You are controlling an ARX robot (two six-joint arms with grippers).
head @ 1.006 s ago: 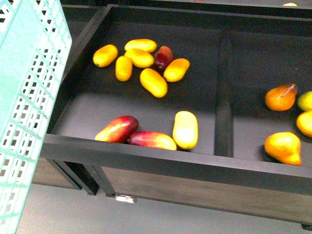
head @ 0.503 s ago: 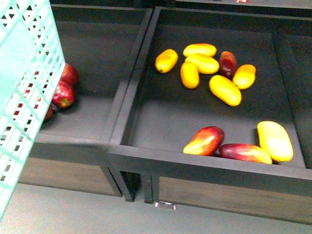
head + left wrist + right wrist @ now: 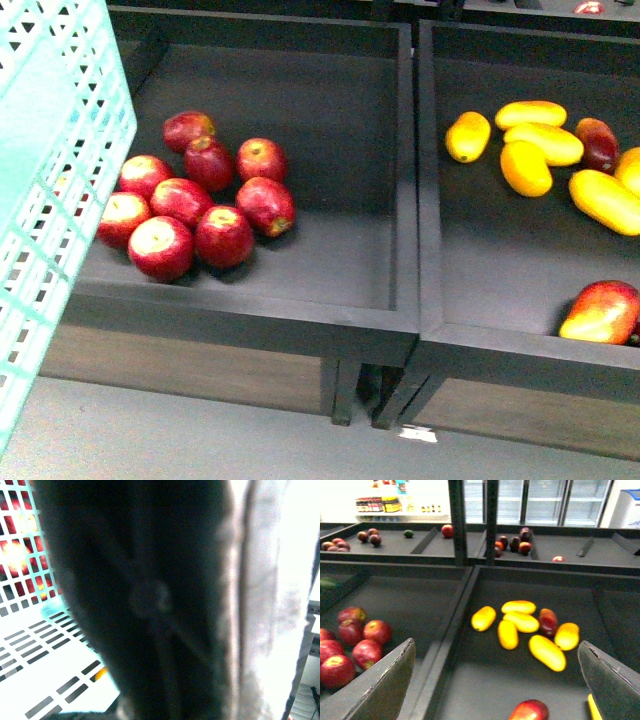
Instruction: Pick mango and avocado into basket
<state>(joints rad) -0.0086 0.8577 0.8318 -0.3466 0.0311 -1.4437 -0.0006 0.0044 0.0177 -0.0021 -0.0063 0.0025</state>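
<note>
Smooth oblong yellow-orange mangoes [image 3: 520,621] in black bin [image 3: 480,680], ahead of right gripper [image 3: 495,647], untouched. Right gripper wide open, empty. Left gripper: view blurred, cannot tell.

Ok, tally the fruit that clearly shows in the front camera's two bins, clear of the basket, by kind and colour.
Red apples: 9
Yellow-orange mangoes: 6, one cut by the picture's edge
Red or red-flushed mangoes: 2
Total: 17
</note>
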